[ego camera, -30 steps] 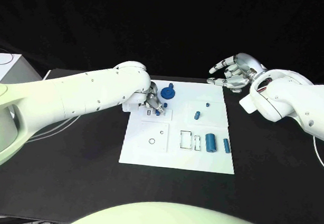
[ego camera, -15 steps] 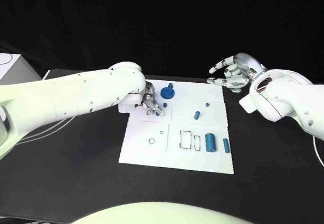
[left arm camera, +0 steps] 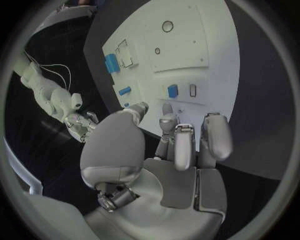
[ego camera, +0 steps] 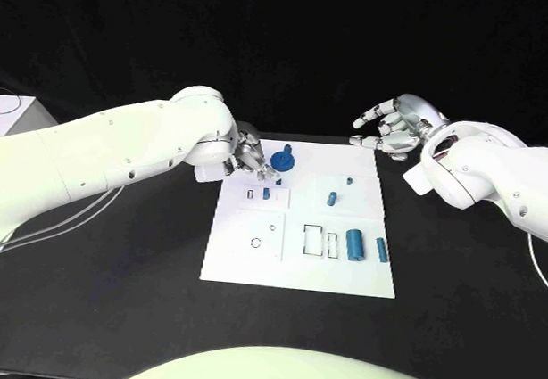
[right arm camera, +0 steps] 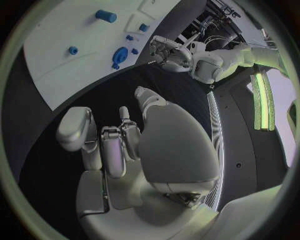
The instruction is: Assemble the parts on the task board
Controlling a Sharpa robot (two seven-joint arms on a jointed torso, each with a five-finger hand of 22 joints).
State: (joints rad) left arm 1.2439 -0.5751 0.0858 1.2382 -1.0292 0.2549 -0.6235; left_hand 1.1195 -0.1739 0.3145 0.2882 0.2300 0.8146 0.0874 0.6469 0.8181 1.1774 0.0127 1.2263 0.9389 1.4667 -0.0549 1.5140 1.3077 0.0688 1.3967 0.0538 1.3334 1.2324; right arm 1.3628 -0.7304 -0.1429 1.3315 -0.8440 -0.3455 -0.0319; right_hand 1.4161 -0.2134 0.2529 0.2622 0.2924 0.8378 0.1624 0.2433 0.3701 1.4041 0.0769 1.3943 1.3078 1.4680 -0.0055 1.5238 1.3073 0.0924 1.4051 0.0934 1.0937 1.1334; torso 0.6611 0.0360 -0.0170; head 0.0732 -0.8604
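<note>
My left hand (ego camera: 246,158) has drawn back off the small blue part (ego camera: 266,192) now standing in the task board (ego camera: 258,264)'s slot, fingers loose and holding nothing, that part lying just ahead of my fingertips, nearer than to my empty right hand (ego camera: 393,124).

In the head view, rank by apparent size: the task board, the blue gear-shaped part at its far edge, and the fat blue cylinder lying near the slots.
Largest to smallest:
1. task board
2. blue gear-shaped part and fat blue cylinder: look alike in size, so unranked.
</note>
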